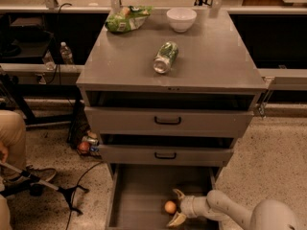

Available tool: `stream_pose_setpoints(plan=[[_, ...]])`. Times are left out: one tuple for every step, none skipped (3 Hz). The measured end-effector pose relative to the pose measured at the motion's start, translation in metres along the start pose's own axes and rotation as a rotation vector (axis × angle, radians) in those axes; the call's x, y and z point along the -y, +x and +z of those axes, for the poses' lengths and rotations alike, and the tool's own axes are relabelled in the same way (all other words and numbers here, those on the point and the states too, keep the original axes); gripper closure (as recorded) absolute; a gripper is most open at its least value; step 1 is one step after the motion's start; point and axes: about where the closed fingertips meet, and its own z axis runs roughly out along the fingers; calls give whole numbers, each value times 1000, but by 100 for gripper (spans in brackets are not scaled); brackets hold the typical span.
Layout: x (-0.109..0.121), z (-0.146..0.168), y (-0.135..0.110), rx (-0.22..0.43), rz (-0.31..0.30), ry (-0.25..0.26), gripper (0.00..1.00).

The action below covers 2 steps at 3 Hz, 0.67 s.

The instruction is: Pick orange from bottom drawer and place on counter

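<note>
Down in the pulled-out bottom drawer (pixel 139 195), the gripper (pixel 175 207) lies with its fingers apart and the orange (pixel 170 207) between their tips, so grasping looks to be the step in hand, and next comes closing, then lifting it to the counter (pixel 211 56)

The robot's single pale arm (pixel 230 211) reaches in low from the right of the bottom drawer (pixel 144 195), its rounded outer link outside the drawer's right wall and its forearm crossing that wall near the front. The wrist (pixel 193 206) slants downward, pointing left over the drawer floor. The gripper (pixel 174 208) sits inside the drawer, right of its middle, its two curved fingers (pixel 176 193) spread wide apart, one toward the back, one toward the front.
</note>
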Motion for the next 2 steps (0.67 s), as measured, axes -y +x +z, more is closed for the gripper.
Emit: stream_pose_setpoints(plan=[[-2, 5, 2, 3, -2, -13, 18], [-4, 8, 3, 6, -2, -26, 41]])
